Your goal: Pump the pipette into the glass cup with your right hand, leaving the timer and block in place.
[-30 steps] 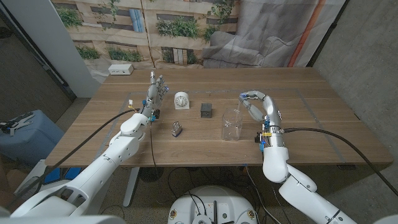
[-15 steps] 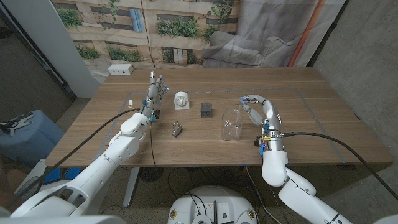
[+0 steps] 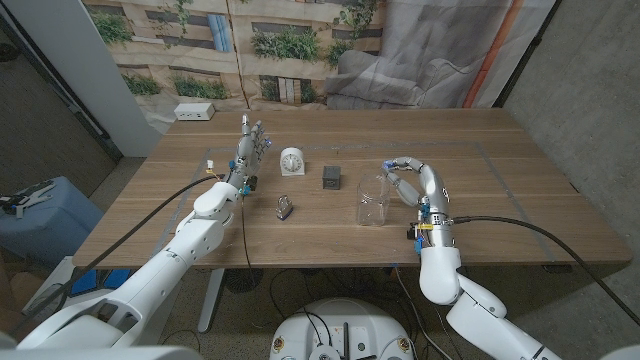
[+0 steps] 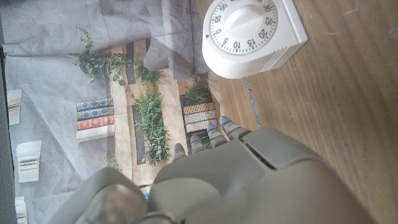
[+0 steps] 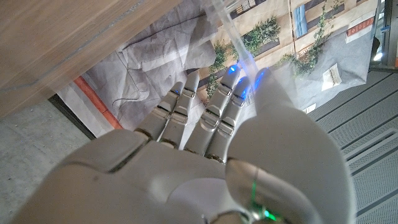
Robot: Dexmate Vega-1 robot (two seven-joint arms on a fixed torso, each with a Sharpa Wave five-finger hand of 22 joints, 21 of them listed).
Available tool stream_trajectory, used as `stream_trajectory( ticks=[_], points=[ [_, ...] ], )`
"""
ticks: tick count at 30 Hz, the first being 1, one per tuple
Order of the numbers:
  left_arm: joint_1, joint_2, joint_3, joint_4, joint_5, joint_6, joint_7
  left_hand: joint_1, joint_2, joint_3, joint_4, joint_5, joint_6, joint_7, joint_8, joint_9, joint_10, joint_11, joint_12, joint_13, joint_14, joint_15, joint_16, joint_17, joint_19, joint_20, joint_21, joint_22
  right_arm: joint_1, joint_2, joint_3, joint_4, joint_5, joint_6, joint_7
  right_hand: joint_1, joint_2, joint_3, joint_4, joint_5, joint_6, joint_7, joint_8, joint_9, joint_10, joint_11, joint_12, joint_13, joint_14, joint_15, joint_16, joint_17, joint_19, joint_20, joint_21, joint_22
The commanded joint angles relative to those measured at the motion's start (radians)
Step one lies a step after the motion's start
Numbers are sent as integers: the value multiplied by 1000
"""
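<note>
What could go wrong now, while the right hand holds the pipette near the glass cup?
1. The right hand is very close to the glass cup; a small sideways move might tip this light cup.
2. The pipette is thin and clear, hard to see, so its tip could miss the cup's opening.

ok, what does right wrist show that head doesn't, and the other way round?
Right wrist: the clear pipette, rising past the fingertips of the right hand, which appears to hold it; it is too thin to make out from the head.
Head: the layout, with the glass cup just beside the right hand, then the block, the timer and the left hand.
Both: the right hand, the wooden table and the printed backdrop.
</note>
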Motion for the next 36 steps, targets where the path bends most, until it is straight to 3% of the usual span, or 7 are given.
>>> stream_trajectory(
  ticks=[1,36],
  points=[
    [0,0,0,0,0,1,0,-1,44,-7,0,7,-2,-6,6,2,-1,-2,4,6,-9,-115,6,6,-6,-90,5,2,8,-3,-19,13,-16,3,-7,2,12,-5,-2,4,2,-6,-2,5,-5,0,-4,5,2,-152,3,1,2,-7,-4,3],
    [0,0,0,0,0,0,0,-1,44,-7,0,7,-2,-6,6,2,-2,-4,4,5,-10,-115,6,6,-6,-89,5,2,-4,20,-21,25,43,47,0,11,19,-9,1,5,9,-3,-6,4,0,0,3,13,6,-153,5,3,6,-8,-3,3]
  ],
)
